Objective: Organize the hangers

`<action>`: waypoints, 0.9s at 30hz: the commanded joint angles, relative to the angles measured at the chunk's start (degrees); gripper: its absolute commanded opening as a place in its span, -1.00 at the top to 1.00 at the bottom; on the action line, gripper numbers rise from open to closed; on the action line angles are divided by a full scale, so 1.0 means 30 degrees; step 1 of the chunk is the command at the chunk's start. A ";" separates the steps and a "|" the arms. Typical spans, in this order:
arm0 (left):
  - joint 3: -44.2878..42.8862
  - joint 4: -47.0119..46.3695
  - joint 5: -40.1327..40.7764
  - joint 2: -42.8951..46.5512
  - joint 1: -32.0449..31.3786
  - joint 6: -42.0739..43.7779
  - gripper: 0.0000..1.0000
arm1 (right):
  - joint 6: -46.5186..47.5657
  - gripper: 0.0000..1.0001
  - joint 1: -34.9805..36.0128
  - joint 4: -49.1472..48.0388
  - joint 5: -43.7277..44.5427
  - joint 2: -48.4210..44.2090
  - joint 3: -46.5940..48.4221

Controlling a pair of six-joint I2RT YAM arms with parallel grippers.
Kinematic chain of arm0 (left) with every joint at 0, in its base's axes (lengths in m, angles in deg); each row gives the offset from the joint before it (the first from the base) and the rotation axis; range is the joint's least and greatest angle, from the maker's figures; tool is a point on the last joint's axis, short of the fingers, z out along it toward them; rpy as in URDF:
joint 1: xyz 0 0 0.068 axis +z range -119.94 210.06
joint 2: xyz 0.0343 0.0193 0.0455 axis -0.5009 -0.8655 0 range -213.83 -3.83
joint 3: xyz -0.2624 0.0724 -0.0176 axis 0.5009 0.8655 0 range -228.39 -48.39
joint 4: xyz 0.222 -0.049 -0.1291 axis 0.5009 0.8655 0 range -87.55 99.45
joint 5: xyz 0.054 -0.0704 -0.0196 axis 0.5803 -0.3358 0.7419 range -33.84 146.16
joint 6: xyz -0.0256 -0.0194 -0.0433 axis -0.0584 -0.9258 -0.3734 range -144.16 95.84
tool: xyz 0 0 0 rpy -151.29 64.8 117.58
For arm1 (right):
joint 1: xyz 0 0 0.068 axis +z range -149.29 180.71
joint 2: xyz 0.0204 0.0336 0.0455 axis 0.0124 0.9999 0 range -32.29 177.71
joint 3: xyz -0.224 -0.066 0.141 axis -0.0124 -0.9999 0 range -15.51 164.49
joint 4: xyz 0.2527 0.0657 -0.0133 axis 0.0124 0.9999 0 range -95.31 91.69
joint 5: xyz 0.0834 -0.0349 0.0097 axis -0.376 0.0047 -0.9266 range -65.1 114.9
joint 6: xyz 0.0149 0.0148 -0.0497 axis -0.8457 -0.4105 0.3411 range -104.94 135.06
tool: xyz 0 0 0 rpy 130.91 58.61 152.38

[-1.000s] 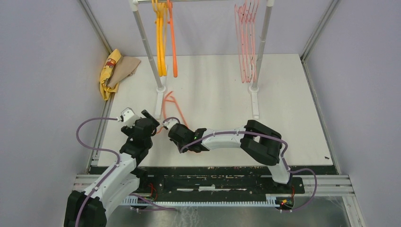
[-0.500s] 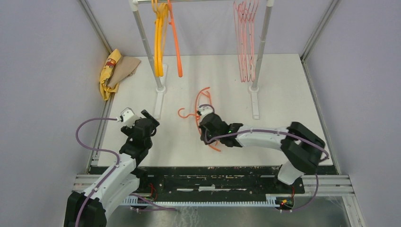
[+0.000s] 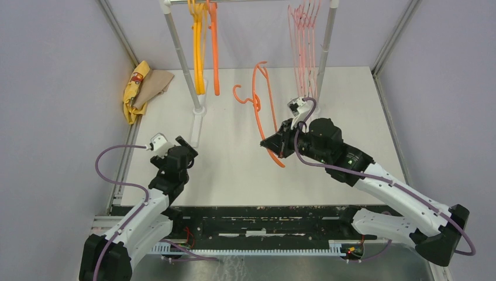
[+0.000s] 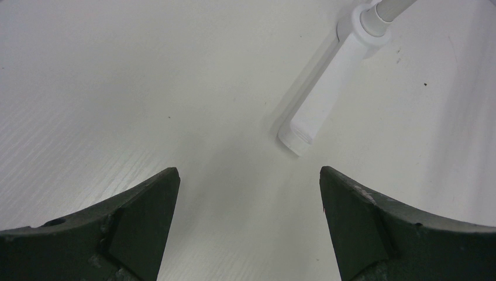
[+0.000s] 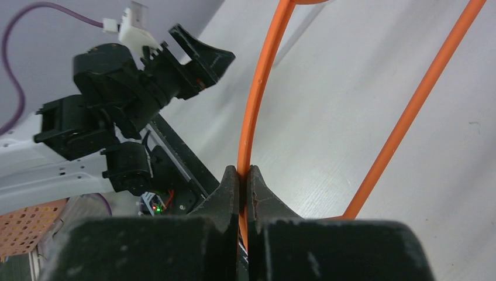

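Note:
My right gripper (image 3: 271, 144) is shut on the curved shoulder of an orange hanger (image 3: 257, 99) and holds it in the air over the middle of the table, hook pointing left. In the right wrist view the jaws (image 5: 243, 175) pinch the orange hanger (image 5: 257, 105) tightly. On the rack, yellow-orange hangers (image 3: 199, 52) and one orange hanger (image 3: 214, 55) hang at the left end, and several pale pink hangers (image 3: 304, 50) at the right end. My left gripper (image 3: 190, 149) is open and holds nothing, low over the table; bare table shows between its tips (image 4: 248, 175).
The rack's white poles (image 3: 181, 55) (image 3: 324, 55) stand on flat feet (image 3: 196, 126) (image 4: 327, 93) on the table. A yellow and tan cloth (image 3: 140, 88) lies at the far left edge. My left arm (image 5: 128, 99) shows in the right wrist view.
The right gripper shut on the orange hanger lying near the left gripper, then lifted it up and rightward toward the rack. The left arm stayed put.

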 commanded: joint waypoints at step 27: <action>-0.0027 -0.0777 -0.0104 0.0566 0.0109 0.0873 -0.92 | -0.4411 0.99 -0.3591 -0.9797 -0.2882 0.9808 1.1140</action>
